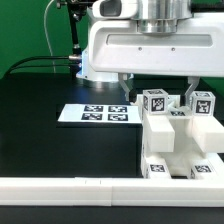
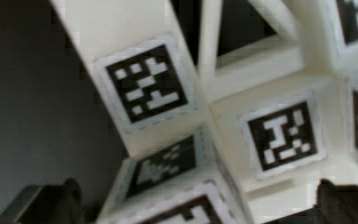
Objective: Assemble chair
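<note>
The chair (image 1: 176, 135) is a cluster of white blocky pieces with black-and-white tags, standing at the exterior view's right on the black table. Two tagged posts (image 1: 156, 102) rise from its top. My gripper (image 1: 158, 92) hangs just above these posts, jaws wide apart, one finger (image 1: 125, 90) on each side of the left one. In the wrist view the tagged white pieces (image 2: 194, 110) fill the frame, with a braced frame behind them. My gripper (image 2: 197, 210) straddles a tagged piece. Dark table shows between one finger (image 2: 51, 205) and the piece. It holds nothing.
The marker board (image 1: 97, 113) lies flat on the black table at the exterior view's left of the chair. A long low white rail (image 1: 90, 188) runs along the front edge. The big white arm body (image 1: 140, 45) hangs over the scene, with cables behind.
</note>
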